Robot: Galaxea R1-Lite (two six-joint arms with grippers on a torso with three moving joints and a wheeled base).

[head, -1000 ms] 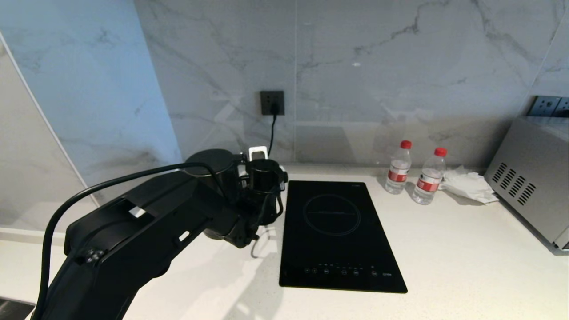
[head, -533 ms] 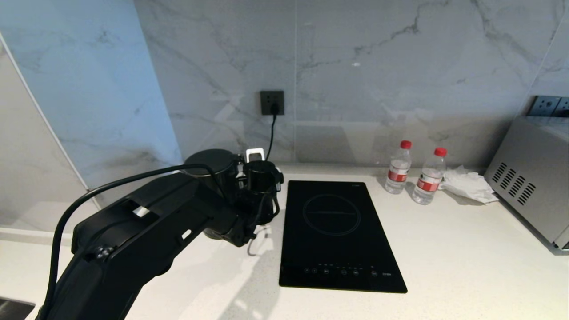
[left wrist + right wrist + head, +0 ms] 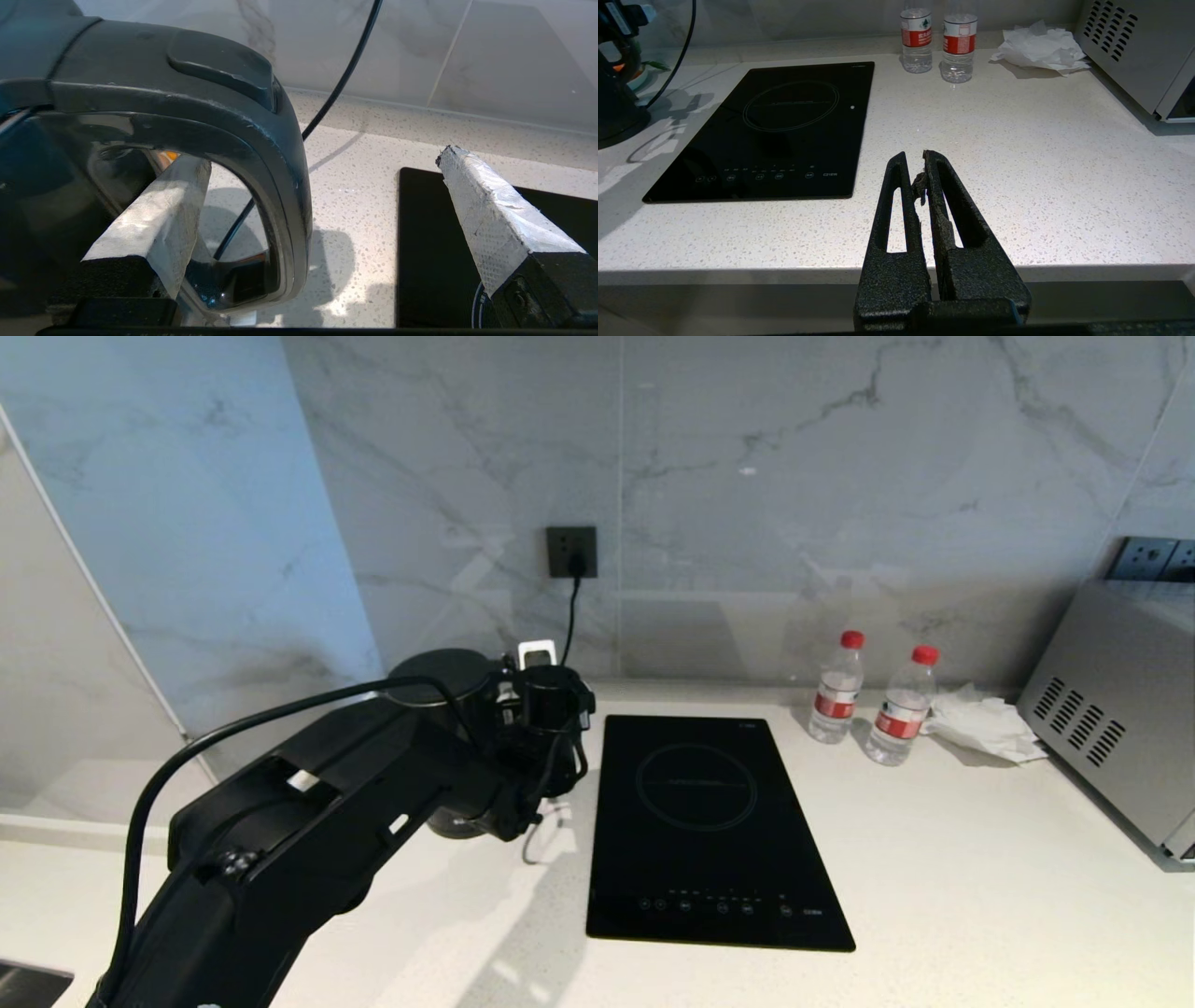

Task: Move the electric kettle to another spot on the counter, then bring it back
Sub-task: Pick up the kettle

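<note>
Glossy black, the electric kettle (image 3: 446, 683) stands upright on the white speckled table (image 3: 934, 877), just beside the induction hob (image 3: 711, 831) on its left, close to the marble wall. From the wall socket (image 3: 571, 552) above it we see a black cord (image 3: 569, 616) running down behind the kettle. We find the left end effector (image 3: 322, 186) at the kettle's loop handle (image 3: 280, 154), spread wide and gripping nothing: in the left wrist view one taped finger (image 3: 159, 224) reaches through the loop of the handle, between handle and kettle body, while the other finger (image 3: 486, 219) stands well clear on the hob side, over the hob's edge. We cannot tell whether the inner finger touches the handle. In the head view the left arm (image 3: 308, 812) comes in from the lower left and hides most of the kettle, leaving its round lid in sight. The right end effector (image 3: 920, 172) hangs in front of the hob, over the table's front edge, with its two black fingers pressed together on nothing. Beyond the hob's far right corner stand two water bottles (image 3: 868, 702) with red caps, then a crumpled white tissue (image 3: 985, 723), and further right a grey oven (image 3: 1116, 709).
</note>
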